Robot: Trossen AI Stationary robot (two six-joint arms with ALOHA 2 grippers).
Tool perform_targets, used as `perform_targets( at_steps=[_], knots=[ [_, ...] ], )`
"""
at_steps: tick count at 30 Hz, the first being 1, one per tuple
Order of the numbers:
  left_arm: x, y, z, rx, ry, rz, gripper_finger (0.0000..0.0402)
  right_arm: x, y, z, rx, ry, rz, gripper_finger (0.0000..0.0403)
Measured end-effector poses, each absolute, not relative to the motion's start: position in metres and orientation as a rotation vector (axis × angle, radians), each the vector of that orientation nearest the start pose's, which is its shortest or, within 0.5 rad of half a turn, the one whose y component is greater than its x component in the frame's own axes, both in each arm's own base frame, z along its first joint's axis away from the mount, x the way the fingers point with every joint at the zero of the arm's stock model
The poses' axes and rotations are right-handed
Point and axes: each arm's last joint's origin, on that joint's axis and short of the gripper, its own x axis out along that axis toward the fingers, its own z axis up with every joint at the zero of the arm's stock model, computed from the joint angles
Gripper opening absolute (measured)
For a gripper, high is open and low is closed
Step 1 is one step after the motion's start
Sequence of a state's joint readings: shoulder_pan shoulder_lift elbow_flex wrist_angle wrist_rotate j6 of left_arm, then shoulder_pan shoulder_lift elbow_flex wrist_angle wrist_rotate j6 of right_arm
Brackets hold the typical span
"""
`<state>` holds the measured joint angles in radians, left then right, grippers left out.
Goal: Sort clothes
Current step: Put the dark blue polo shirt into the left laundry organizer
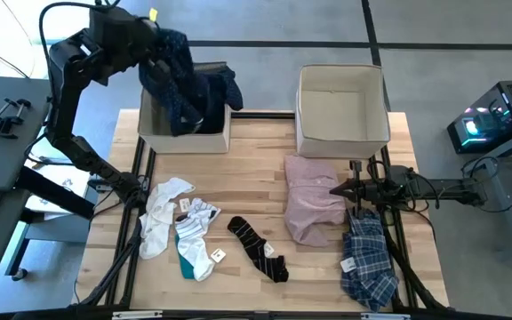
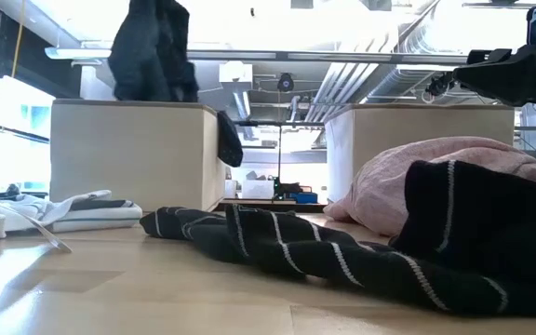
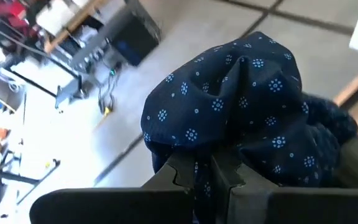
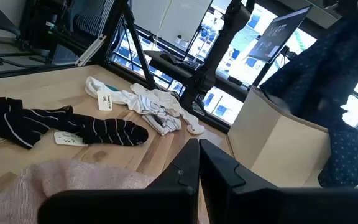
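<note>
My left gripper is shut on the navy dotted shirt, held high over the left beige box; the shirt also shows in the left wrist view and the low view. My right gripper is shut and empty just above the pale pink shirt. The blue-white plaid shirt, black striped socks and white and teal socks lie flat on the table. The black garment is not in view. My left gripper pinches a bunched fold of the navy dotted shirt between its two fingers. The shirt hangs below the gripper; its lower end reaches into the left box and one part drapes over the box's right wall.
A second beige box stands at the far right of the wooden table. A dark device with lights sits beyond the table's right edge. Bare tabletop lies between the left box and the socks.
</note>
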<state>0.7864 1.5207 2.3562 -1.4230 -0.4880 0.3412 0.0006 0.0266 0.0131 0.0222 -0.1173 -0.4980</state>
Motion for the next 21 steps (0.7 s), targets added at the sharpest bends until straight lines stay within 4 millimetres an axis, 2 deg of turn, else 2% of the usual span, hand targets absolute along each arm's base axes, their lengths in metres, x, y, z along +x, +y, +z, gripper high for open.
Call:
perform_targets(
  at_steps=[7, 13, 16, 21],
  knots=[
    [0.127, 0.154, 0.526, 0.089, 0.937, 1.124, 0.0001, 0.098, 0.003, 0.168, -0.498, -0.038, 0.114, 0.0000],
    [0.125, 0.166, 0.508, -0.055, 0.958, 1.125, 0.0001, 0.098, 0.003, 0.168, -0.498, -0.037, 0.114, 0.0000],
    [0.131, 0.177, 0.489, -0.129, 1.018, 1.062, 0.0001, 0.098, 0.003, 0.168, -0.498, -0.038, 0.114, 0.0000],
    [0.151, 0.199, 0.442, -0.200, 1.128, 0.973, 0.0001, 0.098, 0.003, 0.168, -0.498, -0.038, 0.115, 0.0000]
  ],
)
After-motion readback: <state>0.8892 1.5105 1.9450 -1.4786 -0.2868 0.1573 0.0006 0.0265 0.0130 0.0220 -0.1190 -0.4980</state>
